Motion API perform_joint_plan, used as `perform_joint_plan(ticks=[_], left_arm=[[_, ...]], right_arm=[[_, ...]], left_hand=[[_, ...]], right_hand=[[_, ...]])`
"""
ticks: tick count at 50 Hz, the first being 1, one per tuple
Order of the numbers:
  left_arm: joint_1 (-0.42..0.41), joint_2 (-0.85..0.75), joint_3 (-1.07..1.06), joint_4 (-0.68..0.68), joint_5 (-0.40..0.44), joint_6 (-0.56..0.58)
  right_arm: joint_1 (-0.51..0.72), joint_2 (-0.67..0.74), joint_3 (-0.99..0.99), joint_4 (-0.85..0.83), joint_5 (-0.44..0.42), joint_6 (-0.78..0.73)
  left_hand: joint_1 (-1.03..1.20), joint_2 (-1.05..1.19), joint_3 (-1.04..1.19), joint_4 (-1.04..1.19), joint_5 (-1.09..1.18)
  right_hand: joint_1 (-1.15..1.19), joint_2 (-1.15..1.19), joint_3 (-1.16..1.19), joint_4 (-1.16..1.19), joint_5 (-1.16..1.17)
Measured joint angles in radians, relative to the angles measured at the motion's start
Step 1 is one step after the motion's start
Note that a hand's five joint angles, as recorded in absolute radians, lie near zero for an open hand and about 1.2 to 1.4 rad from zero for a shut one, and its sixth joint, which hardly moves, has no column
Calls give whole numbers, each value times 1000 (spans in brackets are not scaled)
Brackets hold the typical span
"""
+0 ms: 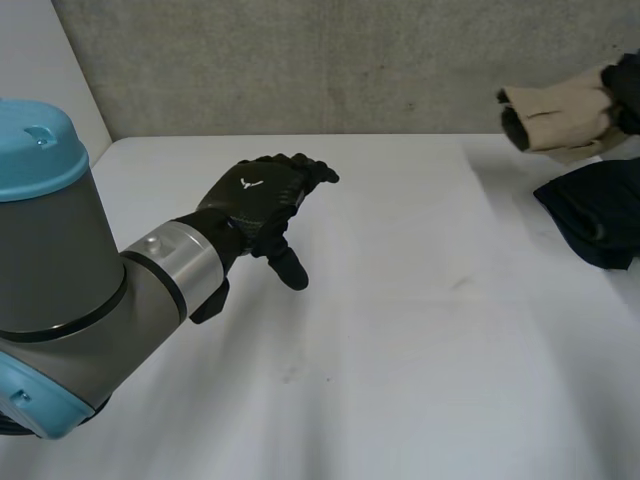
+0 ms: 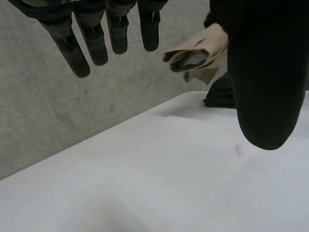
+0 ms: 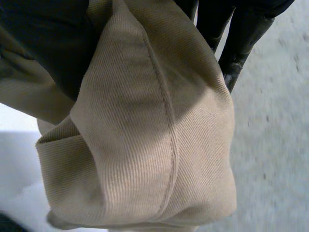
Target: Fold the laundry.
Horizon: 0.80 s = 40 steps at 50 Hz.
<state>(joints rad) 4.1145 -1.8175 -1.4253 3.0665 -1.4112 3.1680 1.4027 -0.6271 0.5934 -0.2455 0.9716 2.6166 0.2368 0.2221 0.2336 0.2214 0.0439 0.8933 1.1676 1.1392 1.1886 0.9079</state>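
Left hand hovering over table, fingers hanging straight, holding nothing. Right hand gripping bunched tan cloth, holding it clear of table at far right. Dark cloth lying on table near it.

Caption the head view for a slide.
Left hand open over the white table; right hand holds a bunched tan twill garment near a dark crumpled cloth.
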Motion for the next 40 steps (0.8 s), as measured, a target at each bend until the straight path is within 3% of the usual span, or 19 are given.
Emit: perform_joint_plan(ticks=[14,28,31,32,34,40], left_arm=[[3,-12,-1,1,1,0],[3,-26,1,2,0,0],[3,-25,2,2,0,0],[3,-25,2,1,-1,0],[3,-25,2,1,-1,0],[3,-21,4,1,-5,0]], right_arm=[[-188,210,-98,28,-148,45],[-230,235,-91,31,-228,43],[-237,230,-88,41,-231,44],[-238,229,-87,47,-230,43],[-241,222,-82,72,-224,39],[-258,154,-47,201,-192,-1]], left_hand=[[0,0,0,0,0],[0,0,0,0,0],[0,0,0,0,0],[0,0,0,0,0],[0,0,0,0,0],[0,0,0,0,0]], right_hand=[[0,0,5,0,0],[-4,-34,-14,-39,5],[-282,-440,-405,-446,-344],[-282,-440,-405,-446,-344],[-624,-846,-811,-857,-749],[-692,-954,-927,-957,-843]])
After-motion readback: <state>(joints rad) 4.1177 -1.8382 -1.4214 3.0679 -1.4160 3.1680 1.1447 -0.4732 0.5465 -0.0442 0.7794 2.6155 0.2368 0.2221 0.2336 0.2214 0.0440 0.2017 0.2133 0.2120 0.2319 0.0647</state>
